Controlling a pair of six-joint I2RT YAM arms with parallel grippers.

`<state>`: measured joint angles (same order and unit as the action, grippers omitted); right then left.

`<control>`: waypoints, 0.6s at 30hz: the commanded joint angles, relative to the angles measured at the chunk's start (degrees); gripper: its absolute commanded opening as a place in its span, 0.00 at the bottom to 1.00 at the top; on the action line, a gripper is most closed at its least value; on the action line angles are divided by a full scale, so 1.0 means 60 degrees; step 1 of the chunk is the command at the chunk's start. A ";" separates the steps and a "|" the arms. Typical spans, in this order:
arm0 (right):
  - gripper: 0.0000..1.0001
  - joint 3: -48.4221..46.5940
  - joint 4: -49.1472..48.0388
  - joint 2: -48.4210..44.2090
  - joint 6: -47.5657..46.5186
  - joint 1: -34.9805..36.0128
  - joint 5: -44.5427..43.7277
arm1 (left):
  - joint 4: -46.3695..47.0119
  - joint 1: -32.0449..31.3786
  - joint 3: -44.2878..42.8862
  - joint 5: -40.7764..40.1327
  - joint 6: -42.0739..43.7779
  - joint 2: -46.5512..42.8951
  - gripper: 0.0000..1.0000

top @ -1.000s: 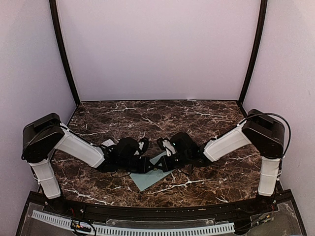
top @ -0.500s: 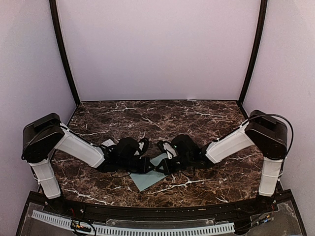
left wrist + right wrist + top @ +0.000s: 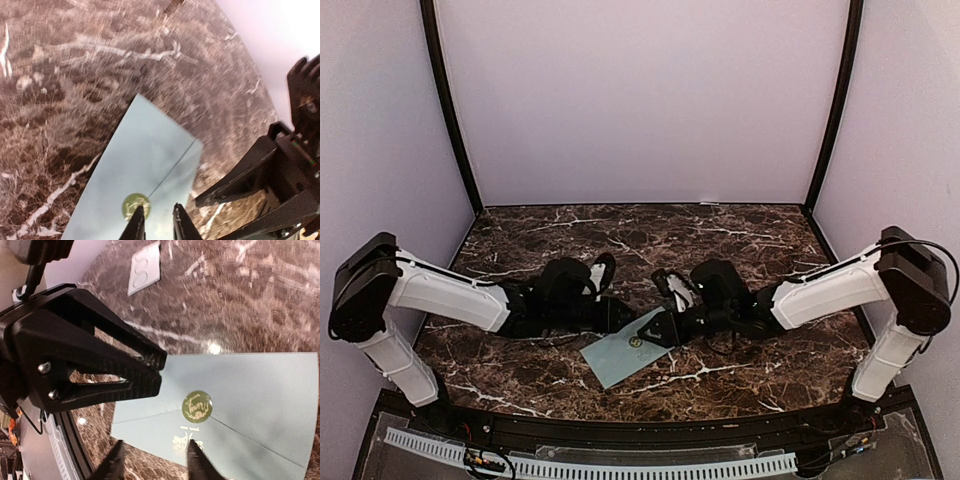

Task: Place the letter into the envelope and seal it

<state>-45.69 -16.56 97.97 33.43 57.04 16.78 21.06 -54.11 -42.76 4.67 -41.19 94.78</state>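
- Left fingers: matte black, triangular, open-framed, finely textured; two silver screws at their rear.
- Right fingers: same black wedges, tapering to the tips.
- Black wrists just behind the fingers.
- Left arm and right arm: white shells far behind the fingers, bulky black joint housings at the outer ends.
- Thin black cable looped over the right arm's outer joint.

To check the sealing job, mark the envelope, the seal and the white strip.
envelope [image 3: 265, 385], right wrist view, plain face right of the seal.
seal [image 3: 197, 406], right wrist view, middle of the green disc.
strip [image 3: 145, 267], right wrist view, its middle.
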 commanded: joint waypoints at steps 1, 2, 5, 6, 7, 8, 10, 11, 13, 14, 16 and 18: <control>0.53 0.0288 -0.0175 -0.1370 -0.0005 0.0010 -0.0461 | -0.1169 0.0121 -0.0702 -0.0982 0.0910 -0.1674 0.29; 0.60 0.0346 -0.0094 -0.1649 -0.0013 -0.0055 -0.0635 | -0.1559 0.0206 -0.0735 -0.1232 0.1033 -0.1994 0.37; 0.78 0.0466 0.0090 -0.2391 -0.0067 -0.0383 -0.0971 | -0.1990 0.0636 -0.0684 -0.1369 0.1192 -0.2522 0.62; 0.83 0.0478 0.0153 -0.2555 -0.0094 -0.0551 -0.1031 | -0.2010 0.0755 -0.0612 -0.1315 0.1216 -0.2678 0.67; 0.89 0.0465 0.0262 -0.2632 -0.0113 -0.0722 -0.1134 | -0.2033 0.1027 -0.0580 -0.1216 0.1271 -0.2719 0.74; 0.93 0.0435 0.0415 -0.2673 -0.0121 -0.0961 -0.1246 | -0.2046 0.1177 -0.0546 -0.1158 0.1292 -0.2753 0.78; 0.98 0.0262 0.0858 -0.2604 -0.0277 -0.1492 -0.1371 | -0.1970 0.1653 -0.0480 -0.0952 0.1426 -0.2690 0.86; 0.99 0.0176 0.1051 -0.2556 -0.0402 -0.1760 -0.1455 | -0.1840 0.2042 -0.0449 -0.0836 0.1539 -0.2618 0.89; 0.98 0.0170 0.1199 -0.2468 -0.0712 -0.2350 -0.1607 | -0.1545 0.2744 -0.0302 -0.0346 0.1695 -0.2501 0.91; 0.99 0.0191 0.1237 -0.2425 -0.0808 -0.2684 -0.1616 | -0.1407 0.2995 -0.0132 -0.0210 0.1760 -0.2484 0.91; 0.99 0.0301 0.1289 -0.2363 -0.1100 -0.3463 -0.1646 | -0.0832 0.3828 0.0249 0.0097 0.2054 -0.2484 0.92; 0.99 0.0538 0.1190 -0.2408 -0.1323 -0.4340 -0.1554 | -0.0205 0.4799 0.0767 0.0286 0.2352 -0.2595 0.92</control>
<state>-43.88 -10.02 83.37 29.45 38.59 8.84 14.28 -32.95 -43.24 2.79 -31.38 79.94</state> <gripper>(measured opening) 0.986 0.915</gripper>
